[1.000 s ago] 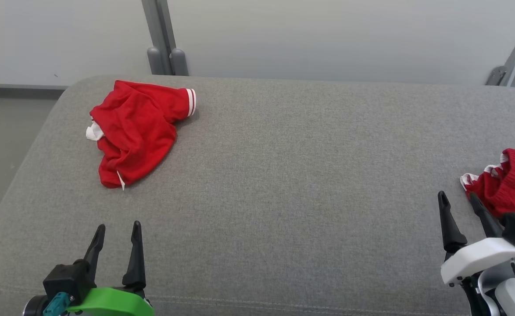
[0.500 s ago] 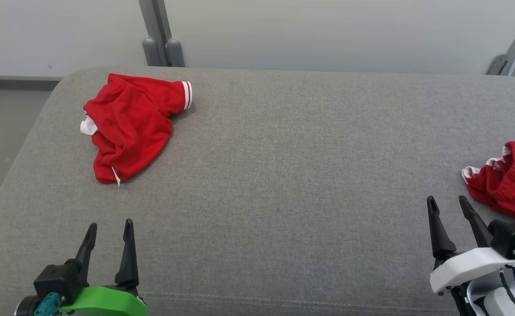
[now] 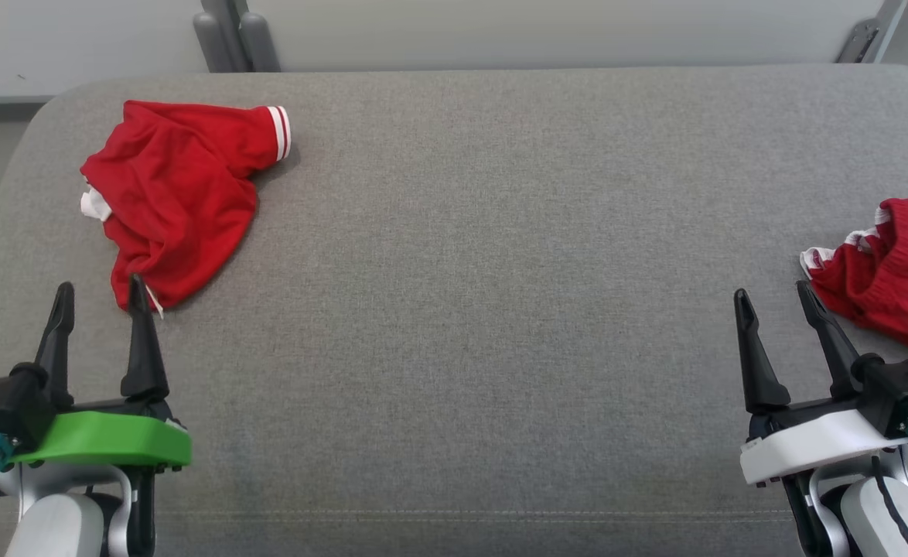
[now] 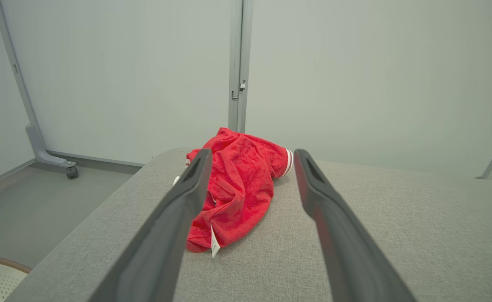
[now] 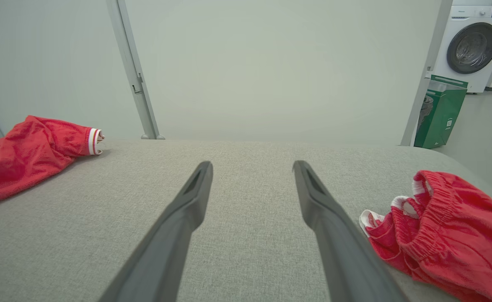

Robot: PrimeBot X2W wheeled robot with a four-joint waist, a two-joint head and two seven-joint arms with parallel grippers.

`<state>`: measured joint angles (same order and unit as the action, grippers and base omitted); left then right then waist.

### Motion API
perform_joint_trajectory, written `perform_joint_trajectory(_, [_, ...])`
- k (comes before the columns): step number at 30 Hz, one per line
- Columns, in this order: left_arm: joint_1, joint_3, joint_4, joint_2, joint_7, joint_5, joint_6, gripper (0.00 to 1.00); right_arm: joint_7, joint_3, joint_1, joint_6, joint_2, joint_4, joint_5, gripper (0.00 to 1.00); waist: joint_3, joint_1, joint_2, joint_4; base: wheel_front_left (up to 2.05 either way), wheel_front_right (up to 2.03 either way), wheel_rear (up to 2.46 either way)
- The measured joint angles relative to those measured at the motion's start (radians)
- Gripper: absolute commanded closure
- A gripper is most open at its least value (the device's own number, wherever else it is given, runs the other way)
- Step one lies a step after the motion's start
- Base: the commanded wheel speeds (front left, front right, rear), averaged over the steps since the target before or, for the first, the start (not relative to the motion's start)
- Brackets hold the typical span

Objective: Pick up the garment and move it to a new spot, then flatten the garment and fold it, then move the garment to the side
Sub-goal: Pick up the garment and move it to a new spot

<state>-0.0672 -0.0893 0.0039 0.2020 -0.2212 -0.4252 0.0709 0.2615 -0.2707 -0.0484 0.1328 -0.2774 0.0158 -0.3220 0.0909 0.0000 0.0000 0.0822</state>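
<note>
Garment of red cloth (image 3: 175, 193) lies crumpled at the far left of the grey padded tabletop (image 3: 500, 271), with its white-striped cuff (image 3: 278, 131) pointing right. A second red garment (image 3: 887, 263), with an elastic waistband, sits at the right edge.

The head camera has dipped since a second ago, so the whole scene sits higher and further left in that view. Apart from that shift, the left tool (image 3: 100, 285) has come forward. Its fingers are spread wide and hold nothing, and one fingertip now overlaps the garment's near end, where bare grey showed before. Whether it touches the cloth cannot be told. The right tool (image 3: 771, 290) is equally wide apart and empty, near right, just beside the second garment. A small white label (image 3: 154, 302) hangs at the first garment's near tip.
</note>
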Motion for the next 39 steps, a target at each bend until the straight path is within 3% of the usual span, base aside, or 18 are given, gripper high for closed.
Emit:
perform_joint_trajectory(9, [-0.027, -0.032, 0.030, -0.046, -0.002, 0.000, 0.000, 0.00, 0.000, -0.042, 0.010, 0.000, -0.005, 0.059, 0.040, 0.00, 0.028, 0.0000, 0.0000, 0.055, 0.00, 0.00, 0.00])
perform_joint_trajectory(17, [0.012, 0.001, 0.043, -0.053, -0.010, 0.000, 0.010, 0.00, -0.023, -0.079, 0.036, -0.027, -0.009, 0.052, 0.042, 0.00, 0.008, 0.0000, 0.0000, 0.160, 0.00, 0.00, 0.00])
perform_joint_trajectory(30, [0.019, -0.030, 0.043, -0.061, -0.016, -0.007, 0.007, 0.00, -0.062, -0.042, 0.014, -0.017, -0.015, 0.087, 0.044, 0.00, -0.006, 0.0000, 0.0000, 0.343, 0.00, 0.00, 0.00])
perform_joint_trajectory(39, [-0.134, -0.052, 0.057, -0.083, 0.056, -0.112, -0.072, 0.00, -0.109, -0.031, 0.023, -0.017, -0.037, 0.158, 0.091, 0.00, 0.077, 0.0000, -0.0001, 0.392, 0.00, 0.00, 0.00])
